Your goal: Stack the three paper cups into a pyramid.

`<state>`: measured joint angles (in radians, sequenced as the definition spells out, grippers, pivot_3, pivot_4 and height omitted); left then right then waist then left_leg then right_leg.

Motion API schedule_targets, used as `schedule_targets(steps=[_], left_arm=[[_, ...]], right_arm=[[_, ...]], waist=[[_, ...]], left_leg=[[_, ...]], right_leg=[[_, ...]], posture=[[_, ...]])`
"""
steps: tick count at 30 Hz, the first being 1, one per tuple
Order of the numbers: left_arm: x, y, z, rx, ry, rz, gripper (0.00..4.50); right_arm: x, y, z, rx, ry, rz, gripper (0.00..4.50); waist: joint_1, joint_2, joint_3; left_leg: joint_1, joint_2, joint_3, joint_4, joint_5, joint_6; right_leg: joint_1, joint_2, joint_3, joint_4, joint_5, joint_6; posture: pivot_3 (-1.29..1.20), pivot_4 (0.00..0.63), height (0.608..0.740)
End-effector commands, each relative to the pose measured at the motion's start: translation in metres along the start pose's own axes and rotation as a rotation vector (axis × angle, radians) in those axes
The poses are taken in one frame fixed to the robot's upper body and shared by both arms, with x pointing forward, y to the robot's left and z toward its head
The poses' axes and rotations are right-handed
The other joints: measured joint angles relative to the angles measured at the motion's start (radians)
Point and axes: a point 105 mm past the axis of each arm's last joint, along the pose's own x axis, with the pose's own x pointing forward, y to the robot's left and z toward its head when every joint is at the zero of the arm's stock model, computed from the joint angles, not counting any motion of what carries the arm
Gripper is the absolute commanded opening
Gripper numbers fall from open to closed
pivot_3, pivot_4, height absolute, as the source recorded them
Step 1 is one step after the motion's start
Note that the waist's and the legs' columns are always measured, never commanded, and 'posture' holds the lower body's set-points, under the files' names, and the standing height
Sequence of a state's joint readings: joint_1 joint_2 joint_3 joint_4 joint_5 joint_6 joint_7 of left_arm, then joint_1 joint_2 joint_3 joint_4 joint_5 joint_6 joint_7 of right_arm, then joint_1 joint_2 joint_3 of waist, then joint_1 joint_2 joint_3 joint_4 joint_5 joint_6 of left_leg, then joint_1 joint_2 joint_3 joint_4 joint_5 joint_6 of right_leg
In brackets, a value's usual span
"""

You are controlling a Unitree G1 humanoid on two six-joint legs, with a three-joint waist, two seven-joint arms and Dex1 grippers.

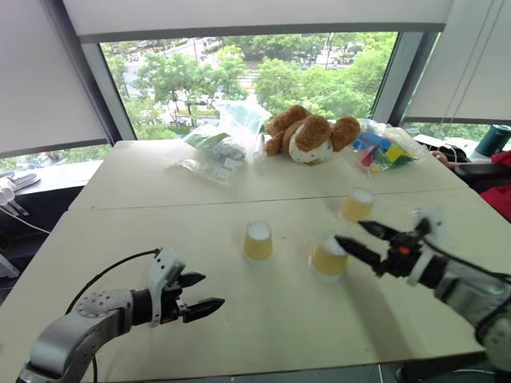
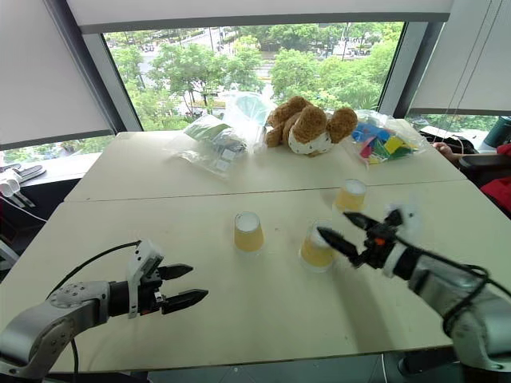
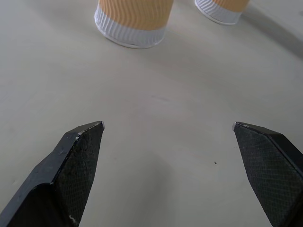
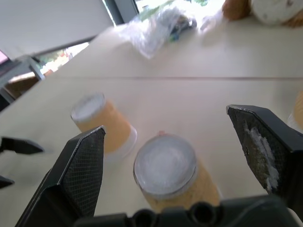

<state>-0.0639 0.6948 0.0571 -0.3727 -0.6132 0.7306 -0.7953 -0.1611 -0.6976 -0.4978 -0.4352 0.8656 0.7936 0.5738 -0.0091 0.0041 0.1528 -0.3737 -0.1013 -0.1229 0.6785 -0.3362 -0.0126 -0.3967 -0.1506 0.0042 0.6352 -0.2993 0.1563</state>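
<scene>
Three paper cups stand upside down on the pale surface (image 1: 239,335), white bases up, none stacked yet: the left cup (image 1: 258,240) and the middle cup (image 1: 328,256) sit near each other with a gap between, and the far cup (image 1: 357,204) stands apart, behind and to the right, nearer the teddy bear (image 1: 311,134) and the clear plastic bags (image 1: 219,148). The right claw (image 1: 361,238) hangs just beside and above the middle cup, jaws spread wide and gripping nothing; in the right wrist view that cup's white base (image 4: 164,164) lies between the two fingers (image 4: 80,165), free of both. The left claw (image 1: 201,292) hovers low over the surface, well short of the left cup, likewise spread and empty; the left wrist view shows the ribbed wall and white rim of that cup (image 3: 132,21) ahead. Handling judgement: these cups look very light, thin-walled, easily crushed or tipped; ribbed sides should give some friction. Best hold is likely across the tapered wall about mid-height, with a gentle squeeze, keeping the cup upright. Base pair probably needs closing up before the far cup can bridge them.
</scene>
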Motion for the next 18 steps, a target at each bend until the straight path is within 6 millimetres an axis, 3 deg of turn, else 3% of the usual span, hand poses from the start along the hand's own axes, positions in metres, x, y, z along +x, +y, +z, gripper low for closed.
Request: schedule_targets(steps=[1, 5, 11, 18], left_arm=[[0.002, 0.007, 0.014, 0.056, -0.051, 0.019, 4.5], [0.004, 0.008, 0.03, 0.052, -0.116, 0.024, 4.5], [0.002, 0.008, 0.025, 0.035, -0.111, 0.05, 4.5], [0.001, 0.01, 0.014, -0.005, -0.109, 0.112, 4.5]], right_arm=[[-0.003, -0.033, 0.027, -0.025, -0.131, -0.15, 4.45], [0.021, -0.075, 0.013, -0.114, -0.111, -0.317, 4.45], [0.068, -0.1, 0.003, -0.148, -0.154, -0.377, 4.45], [0.091, -0.112, -0.006, -0.12, -0.152, -0.377, 4.45]], waist=[[-0.001, 0.0, 0.0], [-0.005, 0.0, 0.0], [-0.022, 0.0, 0.0], [-0.027, 0.0, 0.0]], left_leg=[[0.0, 0.0, 0.0, 0.0, 0.0, 0.0], [0.0, 0.0, 0.0, 0.0, 0.0, 0.0], [0.0, 0.0, 0.001, -0.001, 0.0, 0.0], [-0.001, -0.003, -0.001, 0.0, 0.0, 0.0]], right_leg=[[0.0, 0.0, 0.0, 0.0, 0.0, 0.0], [0.0, 0.0, 0.0, 0.001, 0.0, 0.0], [-0.003, 0.0, 0.0, 0.005, 0.0, 0.0], [-0.007, -0.003, 0.0, 0.012, 0.0, 0.0]], posture=[[0.0, 0.15, 0.74], [0.0, 0.15, 0.74], [0.0, 0.15, 0.74], [0.0, 0.15, 0.74]])
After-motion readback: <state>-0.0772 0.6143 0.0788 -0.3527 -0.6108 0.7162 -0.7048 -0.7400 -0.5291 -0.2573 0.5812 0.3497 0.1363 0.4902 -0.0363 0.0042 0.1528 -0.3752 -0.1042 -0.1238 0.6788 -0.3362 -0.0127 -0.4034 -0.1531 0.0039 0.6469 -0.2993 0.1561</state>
